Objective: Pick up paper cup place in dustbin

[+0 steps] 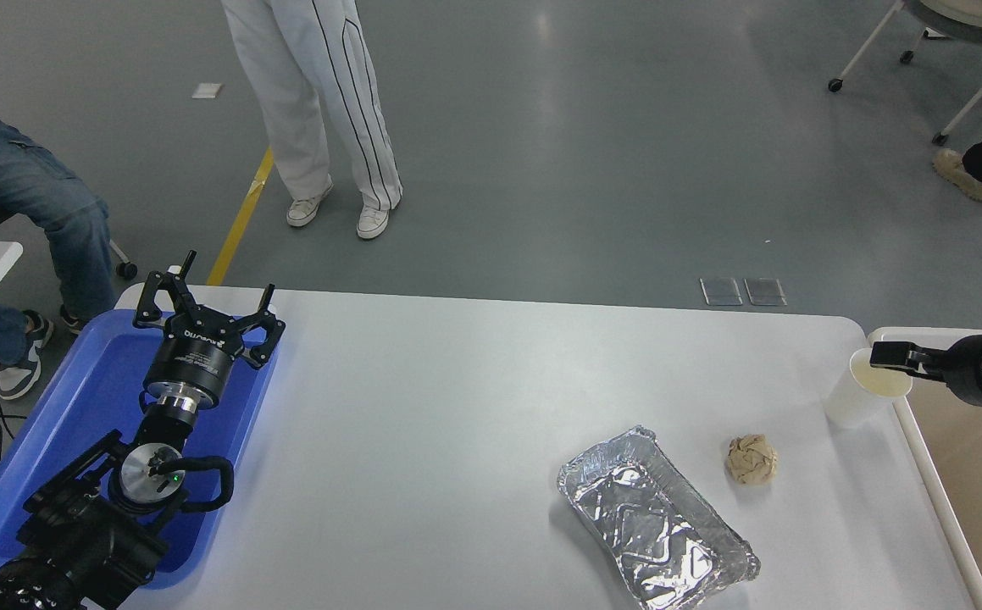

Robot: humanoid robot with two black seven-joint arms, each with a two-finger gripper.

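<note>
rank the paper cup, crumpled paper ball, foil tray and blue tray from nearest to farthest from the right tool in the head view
From the right tool:
1. Paper cup, right at the tool tip, at the table's right edge.
2. Crumpled paper ball, on the table, nearer the camera and left of the cup.
3. Foil tray, further left and toward the front edge.
4. Blue tray, far across at the table's left end.

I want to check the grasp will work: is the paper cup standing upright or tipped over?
Upright. The paper cup stands on its base at the table's right edge, its open mouth facing up, cream inside visible.
</note>
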